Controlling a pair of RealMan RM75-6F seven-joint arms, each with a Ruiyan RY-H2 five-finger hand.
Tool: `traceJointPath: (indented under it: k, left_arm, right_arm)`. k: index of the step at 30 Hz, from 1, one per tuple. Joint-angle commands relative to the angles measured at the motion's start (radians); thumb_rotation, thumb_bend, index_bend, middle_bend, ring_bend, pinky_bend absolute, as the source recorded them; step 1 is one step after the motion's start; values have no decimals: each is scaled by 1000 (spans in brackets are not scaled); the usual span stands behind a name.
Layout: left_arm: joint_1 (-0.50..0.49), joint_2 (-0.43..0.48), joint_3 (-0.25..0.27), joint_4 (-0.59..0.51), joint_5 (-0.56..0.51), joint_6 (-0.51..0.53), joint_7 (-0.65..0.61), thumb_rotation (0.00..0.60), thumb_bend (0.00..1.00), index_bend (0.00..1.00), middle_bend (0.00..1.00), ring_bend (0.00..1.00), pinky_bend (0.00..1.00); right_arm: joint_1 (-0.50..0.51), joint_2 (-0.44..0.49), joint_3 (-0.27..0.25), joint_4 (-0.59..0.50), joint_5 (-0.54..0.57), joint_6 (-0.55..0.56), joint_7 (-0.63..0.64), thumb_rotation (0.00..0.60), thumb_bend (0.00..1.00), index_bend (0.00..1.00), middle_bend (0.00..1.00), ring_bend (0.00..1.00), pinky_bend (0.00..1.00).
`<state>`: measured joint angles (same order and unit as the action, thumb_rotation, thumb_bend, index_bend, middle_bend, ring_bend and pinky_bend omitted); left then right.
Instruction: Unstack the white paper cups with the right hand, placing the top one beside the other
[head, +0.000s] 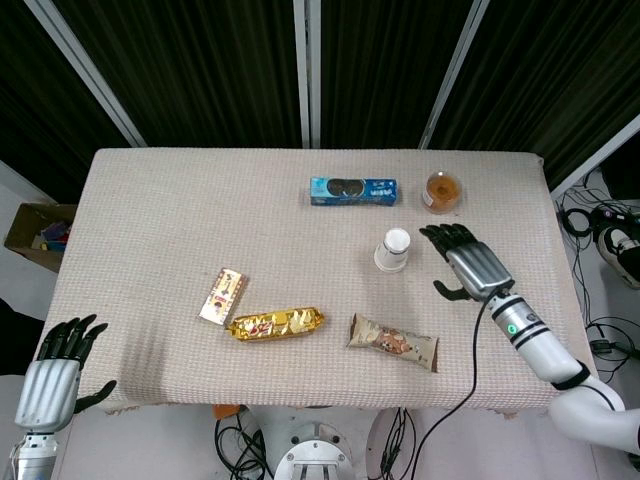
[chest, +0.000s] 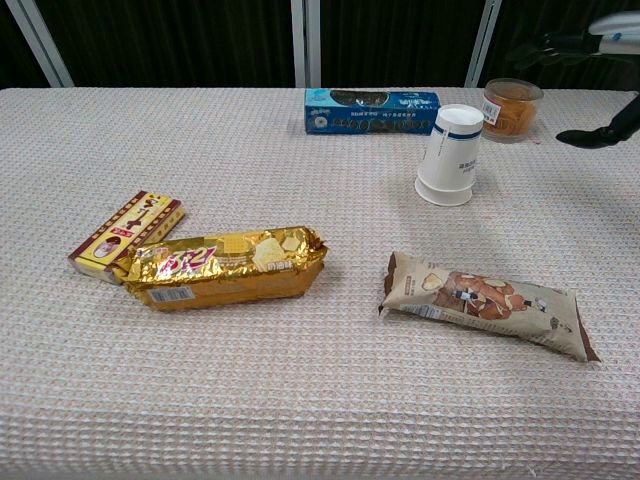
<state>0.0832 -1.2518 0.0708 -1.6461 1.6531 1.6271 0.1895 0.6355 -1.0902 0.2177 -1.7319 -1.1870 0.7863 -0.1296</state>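
Note:
The white paper cups (head: 393, 250) stand upside down as one stack on the table, right of centre; in the chest view the cup stack (chest: 451, 155) shows a blue band near its top. My right hand (head: 468, 261) hovers just right of the stack with fingers spread, apart from it and holding nothing. Its fingers, thumb and part of its palm (chest: 590, 138) show at the chest view's right edge. My left hand (head: 57, 370) hangs open off the table's front-left corner, far from the cups.
A blue cookie box (head: 352, 191) and a clear tub of amber contents (head: 442, 191) lie behind the cups. A brown snack pack (head: 393, 342), a gold wrapper pack (head: 277, 323) and a small yellow box (head: 222, 295) sit toward the front.

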Motion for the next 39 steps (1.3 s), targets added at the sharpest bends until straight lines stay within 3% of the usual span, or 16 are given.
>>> traceJointPath:
  k: [1, 9, 16, 39]
  left_arm:
    - [0, -4, 0, 6, -5, -5, -6, 600, 131, 193, 101, 86, 125]
    - [5, -14, 0, 29, -18, -10, -30, 600, 131, 193, 101, 85, 125]
    - [1, -19, -1, 39, -21, -20, -35, 600, 131, 193, 101, 86, 125]
    - [2, -25, -3, 57, -36, -31, -52, 600, 130, 193, 101, 86, 125]
  right_arm:
    - [154, -38, 20, 35, 238, -112, -177, 600, 299, 0, 69, 0, 0]
    - [331, -106, -57, 89, 562, -116, -357, 600, 309, 9, 67, 0, 0]
    - [432, -146, -111, 109, 709, -102, -419, 600, 357, 75, 68, 0, 0]
    - [509, -160, -157, 121, 777, -45, -407, 600, 379, 242, 144, 0, 0]
